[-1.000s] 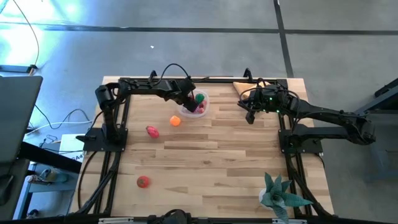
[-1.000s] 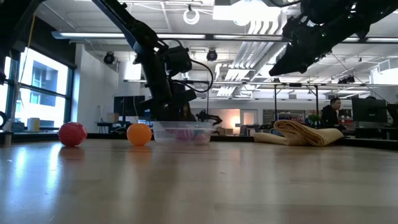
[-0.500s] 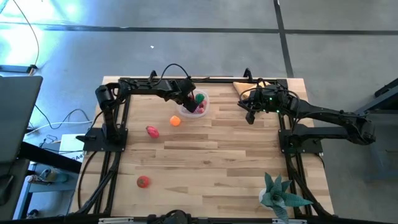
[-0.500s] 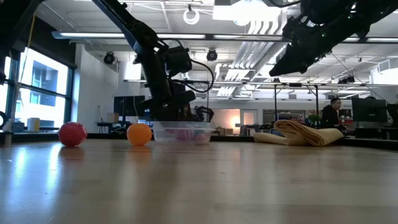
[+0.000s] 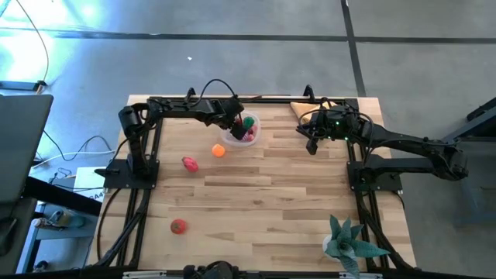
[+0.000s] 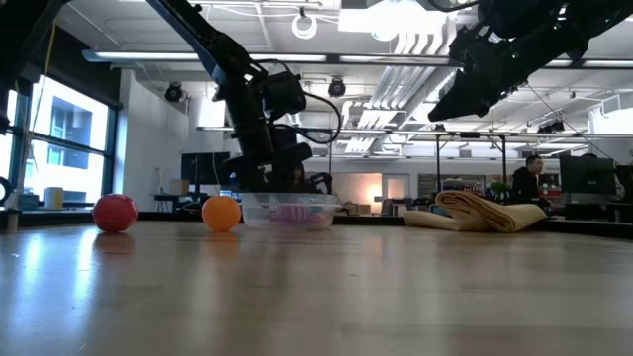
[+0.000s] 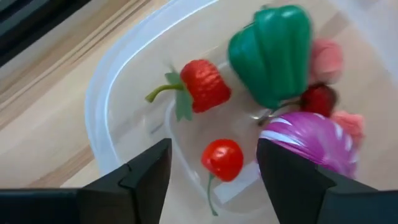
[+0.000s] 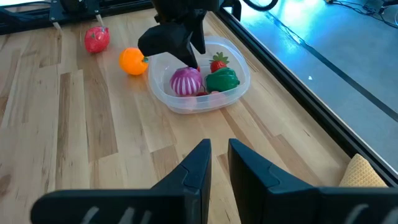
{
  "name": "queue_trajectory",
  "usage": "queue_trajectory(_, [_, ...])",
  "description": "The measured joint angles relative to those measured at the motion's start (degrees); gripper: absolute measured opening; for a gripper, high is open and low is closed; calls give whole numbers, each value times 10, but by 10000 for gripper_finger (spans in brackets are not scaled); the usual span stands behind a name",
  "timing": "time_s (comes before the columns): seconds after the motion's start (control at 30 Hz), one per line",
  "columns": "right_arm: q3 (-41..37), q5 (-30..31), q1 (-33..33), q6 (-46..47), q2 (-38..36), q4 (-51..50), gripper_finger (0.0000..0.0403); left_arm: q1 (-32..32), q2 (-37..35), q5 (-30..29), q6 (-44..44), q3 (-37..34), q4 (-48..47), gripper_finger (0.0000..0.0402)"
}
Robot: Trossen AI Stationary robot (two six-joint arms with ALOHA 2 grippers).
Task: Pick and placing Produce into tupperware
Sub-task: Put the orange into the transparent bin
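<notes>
Broadly, the wooden worktop [image 5: 263, 194] carries everything, and the clear tupperware [image 5: 242, 132] near its far edge serves as the landmark. Well apart from the tupperware, at the worktop's near right corner, stands a teal spiky plant [image 5: 346, 242]; a tan cloth [image 5: 301, 108] lies at the far edge, to the tupperware's right.

Over the tupperware hangs the left gripper [image 7: 211, 180], its fingers [image 7: 146, 177] spread apart and holding nothing, with a red cherry [image 7: 222, 159] lying free on the tupperware floor between them. The right gripper [image 8: 216, 163] waits above the worktop to the right of the tupperware, near the cloth, fingers nearly together and empty.

Inside the tupperware, besides the cherry, lie a green pepper [image 7: 270, 53], a magenta striped piece [image 7: 311, 140], a strawberry [image 7: 202, 84] and pink pieces [image 7: 326, 59] at the right wall.

Outside it, an orange fruit [image 5: 218, 151] sits just beside its near-left wall, a pink-red piece [image 5: 189, 163] lies farther left, and a red tomato-like piece [image 5: 178, 226] rests well apart, toward the worktop's near edge.
</notes>
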Motion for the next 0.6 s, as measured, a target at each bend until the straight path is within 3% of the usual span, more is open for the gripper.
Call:
queue_trajectory(0.23, [0, 0, 0, 0, 0, 0, 44, 0, -26, 10, 57, 47, -50, 213])
queue_trajectory(0.5, [0, 0, 0, 0, 0, 0, 44, -6, -50, 49, 157, 144, -304, 146])
queue_trajectory(0.6, [0, 0, 0, 0, 0, 0, 44, -22, -50, 13, 170, 158, -391, 119])
